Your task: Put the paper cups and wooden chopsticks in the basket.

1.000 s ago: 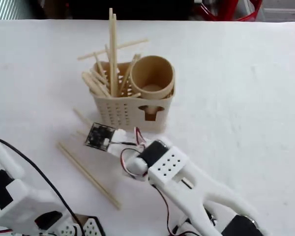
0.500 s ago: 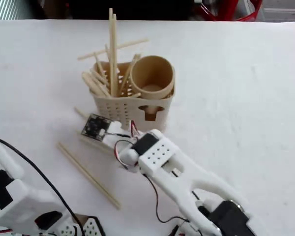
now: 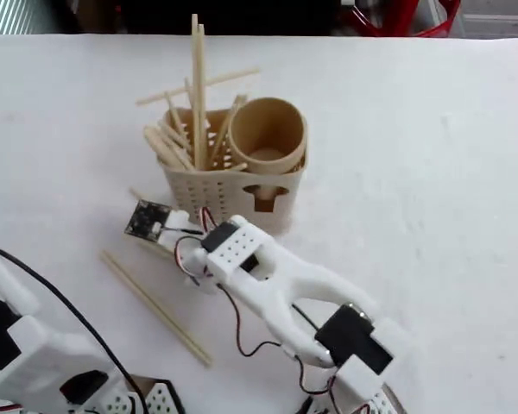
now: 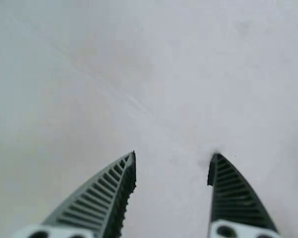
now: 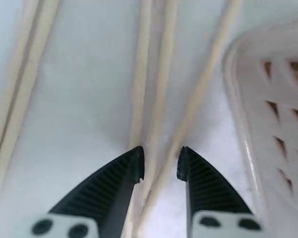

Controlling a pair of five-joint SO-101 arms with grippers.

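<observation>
Between the right fingers [image 5: 116, 191], narrowly apart and gripping nothing, run two wooden chopsticks [image 5: 164, 74] beside the basket [image 5: 268, 99] wall; best centre on them before closing. Over bare worktop [image 4: 139, 74] the left fingers [image 4: 109, 198] gape, empty. From above, the right arm [image 3: 272, 274] has slid leftward along the basket's front, a loose chopstick pair [image 3: 155, 308] nearby
</observation>
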